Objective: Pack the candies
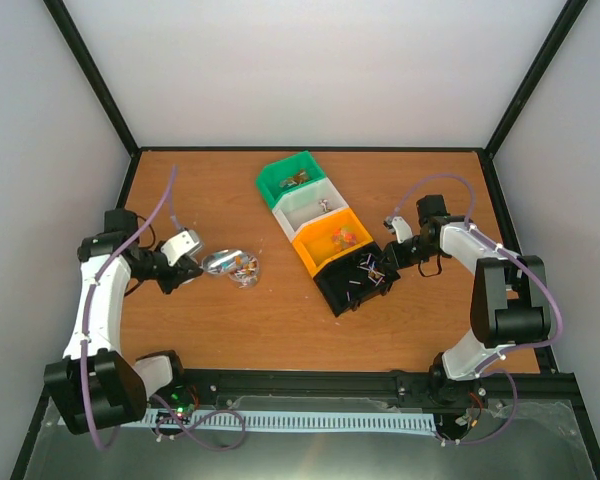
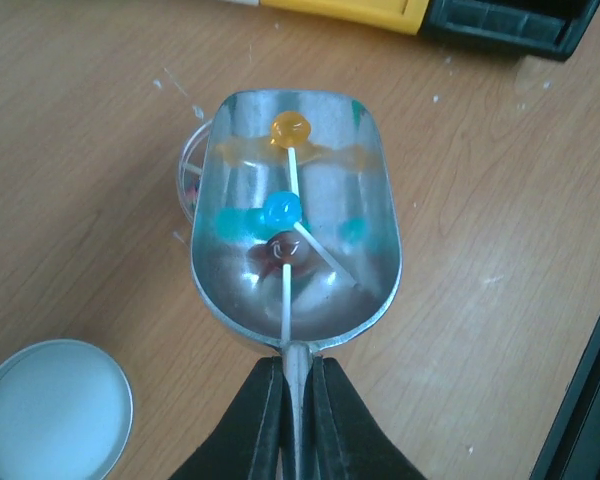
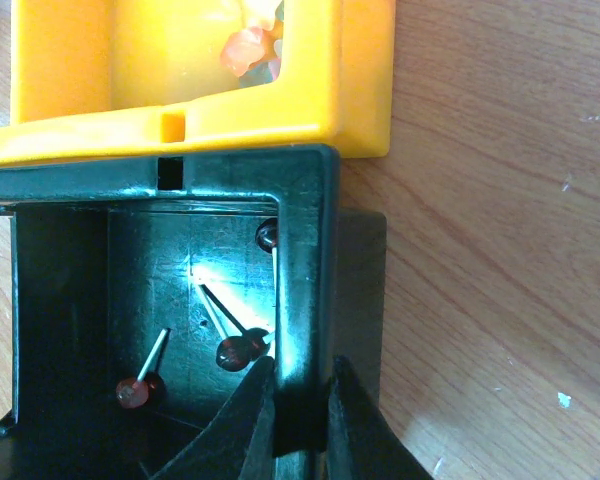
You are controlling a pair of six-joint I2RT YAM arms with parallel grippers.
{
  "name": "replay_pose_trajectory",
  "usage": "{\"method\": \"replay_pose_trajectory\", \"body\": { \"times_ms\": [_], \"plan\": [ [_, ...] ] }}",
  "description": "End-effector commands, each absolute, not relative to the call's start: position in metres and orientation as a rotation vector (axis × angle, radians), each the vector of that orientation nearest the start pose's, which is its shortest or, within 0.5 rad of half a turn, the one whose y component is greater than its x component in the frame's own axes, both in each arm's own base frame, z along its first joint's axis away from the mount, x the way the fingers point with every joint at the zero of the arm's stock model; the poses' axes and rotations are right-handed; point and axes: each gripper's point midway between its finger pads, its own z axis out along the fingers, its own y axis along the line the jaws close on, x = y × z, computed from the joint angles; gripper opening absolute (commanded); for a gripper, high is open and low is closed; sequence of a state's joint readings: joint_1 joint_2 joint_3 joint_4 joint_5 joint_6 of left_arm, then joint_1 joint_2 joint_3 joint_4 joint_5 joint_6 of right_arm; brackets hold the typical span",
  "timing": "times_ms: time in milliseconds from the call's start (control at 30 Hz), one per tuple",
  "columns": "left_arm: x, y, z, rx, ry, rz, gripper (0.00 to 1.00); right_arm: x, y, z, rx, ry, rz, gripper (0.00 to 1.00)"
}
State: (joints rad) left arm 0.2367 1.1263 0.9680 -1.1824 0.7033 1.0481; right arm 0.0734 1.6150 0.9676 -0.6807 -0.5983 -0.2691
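From above, your left claw (image 1: pixel 193 264) hangs over the wooden bench (image 1: pixel 230 330) beside a small clear round jar (image 1: pixel 244 270). Your right claw (image 1: pixel 388 256) sits at the black plastic bin (image 1: pixel 352 292), though its grip looks too small to judge here.

At the left wrist, the claw (image 2: pixel 298 372) is clamped on the handle of a silver metal scoop (image 2: pixel 372 255) carrying three candies (image 2: pixel 282 208) on sticks: orange, blue and brown.

At the right wrist, the claw (image 3: pixel 302 378) pinches the black bin's wall (image 3: pixel 305 250), with brown candies (image 3: pixel 235 352) lying inside.
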Motion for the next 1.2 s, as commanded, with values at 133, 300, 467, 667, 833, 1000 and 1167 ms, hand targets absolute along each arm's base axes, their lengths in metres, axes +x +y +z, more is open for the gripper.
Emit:
{"method": "replay_pose_trajectory", "body": {
  "times_ms": [133,300,467,667,833,1000,1167],
  "plan": [
    [0.222,-0.044,0.167,1.188,2.289,-0.434,0.01,0.311,0.123,0.076,-0.585,2.648,0.82,0.03],
    [0.224,-0.038,0.161,1.205,2.325,-0.426,0.01,0.311,0.124,0.077,-0.587,2.646,0.828,0.03],
    [0.228,-0.036,0.161,1.199,2.346,-0.429,0.01,0.311,0.124,0.077,-0.59,2.647,0.835,0.03],
    [0.229,-0.033,0.159,1.213,2.37,-0.404,0.01,0.311,0.124,0.077,-0.591,2.647,0.837,0.03],
    [0.226,-0.034,0.158,1.238,2.372,-0.391,0.01,0.311,0.125,0.077,-0.59,2.652,0.841,0.03],
    [0.225,-0.037,0.158,1.262,2.363,-0.371,0.01,0.312,0.125,0.077,-0.592,2.652,0.84,0.03],
    [0.229,-0.034,0.164,1.302,2.303,-0.257,0.01,0.312,0.124,0.076,-0.592,2.654,0.837,0.03]
  ]
}}
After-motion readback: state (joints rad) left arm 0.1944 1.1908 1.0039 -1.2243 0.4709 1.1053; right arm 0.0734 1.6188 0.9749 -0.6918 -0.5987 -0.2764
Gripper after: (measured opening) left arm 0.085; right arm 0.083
